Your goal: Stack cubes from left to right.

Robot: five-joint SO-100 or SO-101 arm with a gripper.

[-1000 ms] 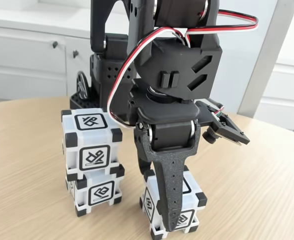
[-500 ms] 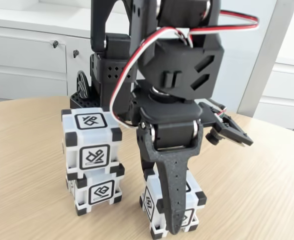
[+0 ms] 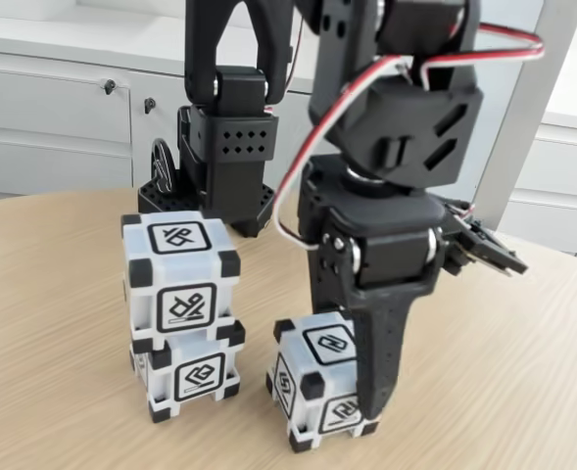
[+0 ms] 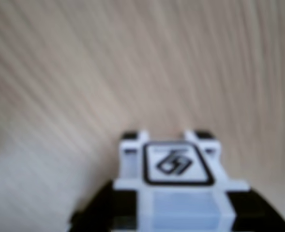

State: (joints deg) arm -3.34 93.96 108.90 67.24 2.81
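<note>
While two cubes stand stacked on the wooden bench [image 3: 63,294], the upper cube [image 3: 180,271] a little askew on the lower cube [image 3: 188,372], a third cube [image 3: 317,380] sits apart on the bench surface, just to the right of the stack in the fixed view. The tool [image 3: 378,392] is lowered at this third cube: one long black finger [image 3: 381,343] runs down the cube's right side and appears to touch it near the front right corner. The opposing finger is hidden behind the cube and the arm, so whether the tool is pinching the cube or merely set against it cannot be told. The third cube appears slightly turned relative to the stack, with a glyph face upward. In the wrist view the same cube [image 4: 173,166] lies low in the centre, blurred, its glyph face up, with dark parts on either side at the lower edge. The arm's black base [image 3: 227,157] stands behind the stack, with red, white and black wiring [image 3: 312,137] looping over the wrist joint.
</note>
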